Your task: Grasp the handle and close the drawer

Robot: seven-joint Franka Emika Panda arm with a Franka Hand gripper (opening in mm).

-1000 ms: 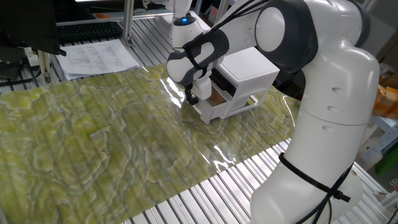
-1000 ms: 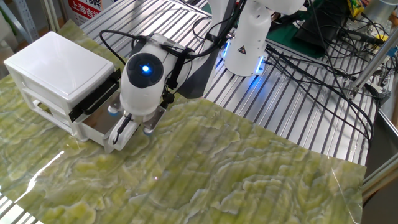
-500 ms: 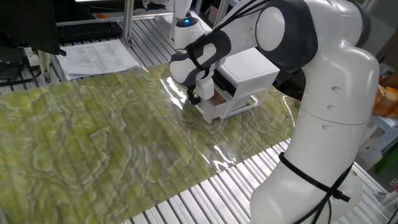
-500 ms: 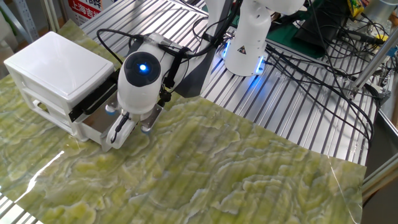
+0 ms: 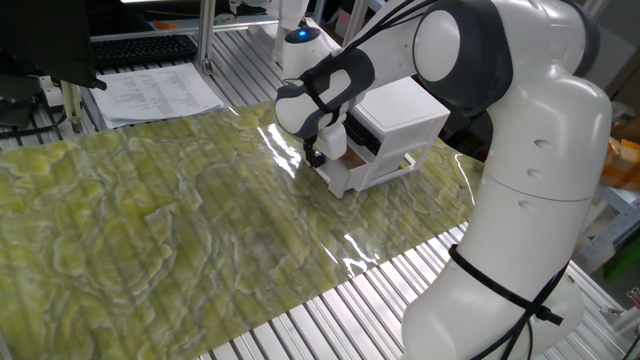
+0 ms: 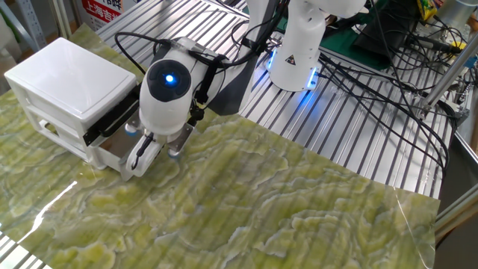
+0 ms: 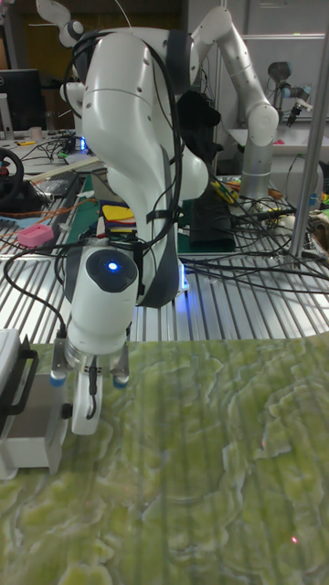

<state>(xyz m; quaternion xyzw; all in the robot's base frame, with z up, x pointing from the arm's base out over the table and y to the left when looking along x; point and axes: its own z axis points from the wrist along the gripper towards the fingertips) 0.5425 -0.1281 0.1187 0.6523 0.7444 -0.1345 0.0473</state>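
The white two-tier cabinet [image 5: 400, 110] stands at the edge of the green mat, and its lower drawer [image 5: 375, 172] is pulled partly out. My gripper [image 5: 313, 157] sits at the drawer front, fingers pointing down and closed around the handle [image 7: 66, 411], a small black knob that shows only in the tall fixed view. In the other fixed view the gripper [image 6: 140, 158] covers the front of the drawer [image 6: 112, 152]. The tall view has the gripper [image 7: 82, 407] just right of the drawer [image 7: 32, 430].
A green marbled mat [image 5: 170, 220] covers the slatted metal table. Papers [image 5: 160, 92] and a keyboard [image 5: 140, 47] lie at the back. The robot base [image 6: 295, 45] and loose cables [image 6: 373, 82] are behind the mat.
The gripper has shifted a little toward the cabinet, and the drawer has slid slightly inward with it.
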